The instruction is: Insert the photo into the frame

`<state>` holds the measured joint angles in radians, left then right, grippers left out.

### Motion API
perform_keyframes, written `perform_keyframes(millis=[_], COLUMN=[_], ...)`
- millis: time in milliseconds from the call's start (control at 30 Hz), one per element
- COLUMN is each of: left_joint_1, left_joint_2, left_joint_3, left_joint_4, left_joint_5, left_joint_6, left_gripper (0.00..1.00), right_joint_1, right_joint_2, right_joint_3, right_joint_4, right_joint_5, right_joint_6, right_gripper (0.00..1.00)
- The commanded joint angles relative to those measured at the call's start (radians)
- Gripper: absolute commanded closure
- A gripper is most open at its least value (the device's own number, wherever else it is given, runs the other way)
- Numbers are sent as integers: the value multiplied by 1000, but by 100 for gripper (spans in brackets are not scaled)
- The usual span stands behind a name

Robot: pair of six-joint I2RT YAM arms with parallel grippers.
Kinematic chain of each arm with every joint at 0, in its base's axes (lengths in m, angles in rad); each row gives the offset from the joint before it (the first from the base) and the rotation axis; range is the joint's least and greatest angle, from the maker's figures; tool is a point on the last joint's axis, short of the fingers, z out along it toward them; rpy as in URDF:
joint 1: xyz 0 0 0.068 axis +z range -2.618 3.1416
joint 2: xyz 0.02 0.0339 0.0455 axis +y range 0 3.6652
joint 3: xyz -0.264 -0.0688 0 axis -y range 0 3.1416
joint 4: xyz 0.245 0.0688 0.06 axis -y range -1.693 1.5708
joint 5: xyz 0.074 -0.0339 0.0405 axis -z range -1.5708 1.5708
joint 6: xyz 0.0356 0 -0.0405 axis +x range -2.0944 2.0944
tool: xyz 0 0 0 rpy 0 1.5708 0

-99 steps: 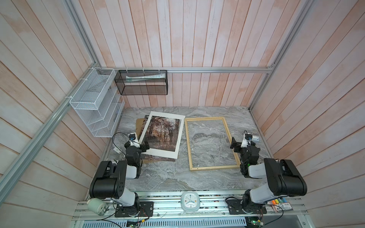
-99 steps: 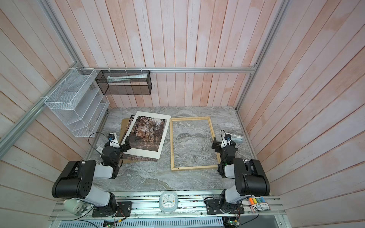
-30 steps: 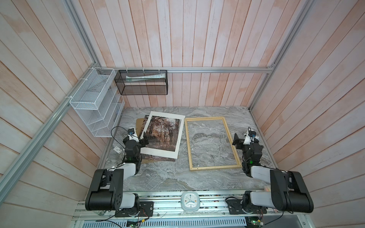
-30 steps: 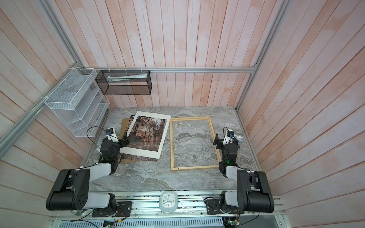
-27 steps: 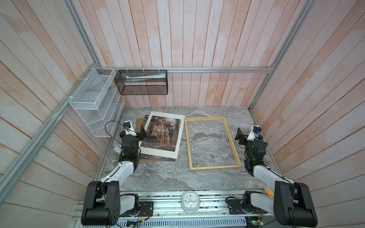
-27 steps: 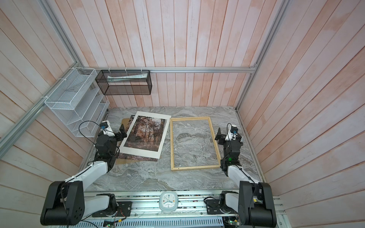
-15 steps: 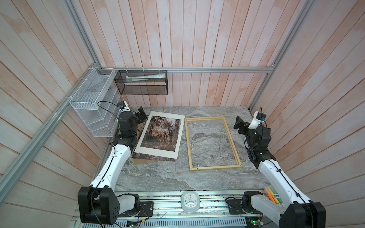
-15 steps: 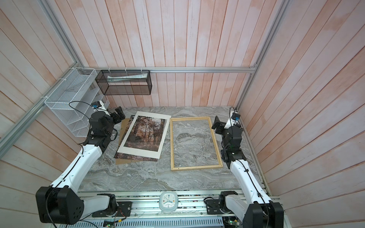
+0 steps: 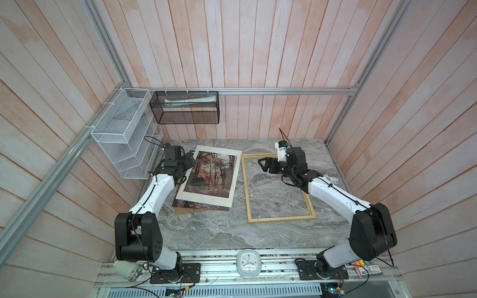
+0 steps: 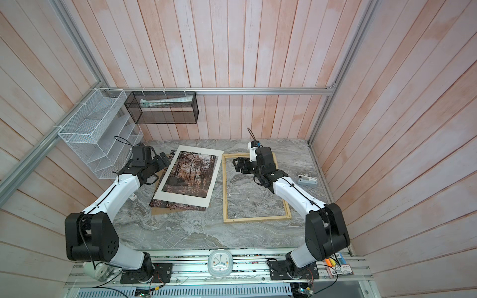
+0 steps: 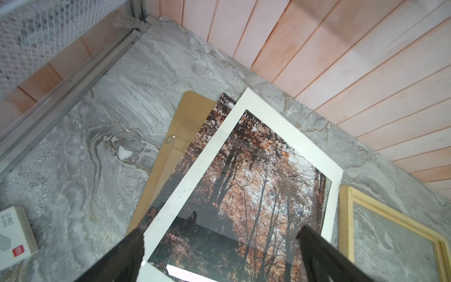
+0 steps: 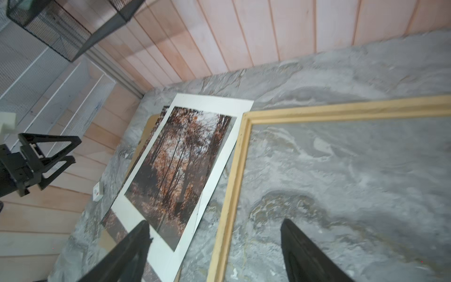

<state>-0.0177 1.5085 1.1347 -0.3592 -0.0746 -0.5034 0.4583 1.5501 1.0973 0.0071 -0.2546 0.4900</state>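
photo (image 9: 211, 171): large borderless print of an autumn forest, thin sheet; in both top views it lies flat on the grey marbled bench (image 9: 219, 232), left of the frame and skewed to it, not yet inside.
white mat (image 9: 206, 199): white card with a rectangular window, lying on the photo; a dark strip of photo sticks out past its near edge.
frame (image 9: 281, 218): large rectangle of thin pale wood strips, flat on the bench, nothing inside; its far left corner sits just beside the mat's corner.
handling: probably light, limp, easy to crease or scuff; pinned under the mat, so dragging could buckle it.
hold: my guess, the bared strip at the near left corner, pinched at the very edge once the mat is off.
left arm: stretched forward; left hand (image 9: 191, 160) spread wide, holding nothing, above the stack's left edge near its far end.
right arm: reaching over the frame's far end; right hand (image 9: 262, 165) spread, holding nothing, pointing toward the mat.
left wrist view: fingers (image 11: 127, 256) wide apart over photo and mat; plain brown backing board (image 11: 192, 114) shows beneath both; reflections in the window hint at a glossy face or a clear sheet, cannot tell which.
right wrist view: fingers (image 12: 134, 251) apart above the frame's left strip, with the mat alongside; no contact visible.
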Motion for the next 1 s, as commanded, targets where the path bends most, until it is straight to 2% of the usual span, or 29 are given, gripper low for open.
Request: perform_keyframes(millis=[0, 267, 567, 733, 967], left_joint_1=[-2, -2, -18, -22, -25], left_joint_2=[-56, -154, -317, -315, -266], left_joint_3=[-84, -218, -382, -434, -484], left_joint_4=[-85, -285, -347, -339, -277], left_joint_5=[16, -147, -145, -172, -134], left_joint_6=[-51, -174, -304, -321, -311], left_gripper=[0, 0, 0, 0, 0], right_joint_1=[35, 154, 217, 218, 218], right_joint_2=[48, 190, 359, 435, 484], right_joint_3=[-7, 90, 195, 265, 288], right_joint_4=[-77, -264, -281, -344, -354], right_joint_5=[-74, -147, -216, -243, -242], right_joint_6=[97, 48, 72, 61, 85], right_gripper=[16, 19, 22, 25, 26])
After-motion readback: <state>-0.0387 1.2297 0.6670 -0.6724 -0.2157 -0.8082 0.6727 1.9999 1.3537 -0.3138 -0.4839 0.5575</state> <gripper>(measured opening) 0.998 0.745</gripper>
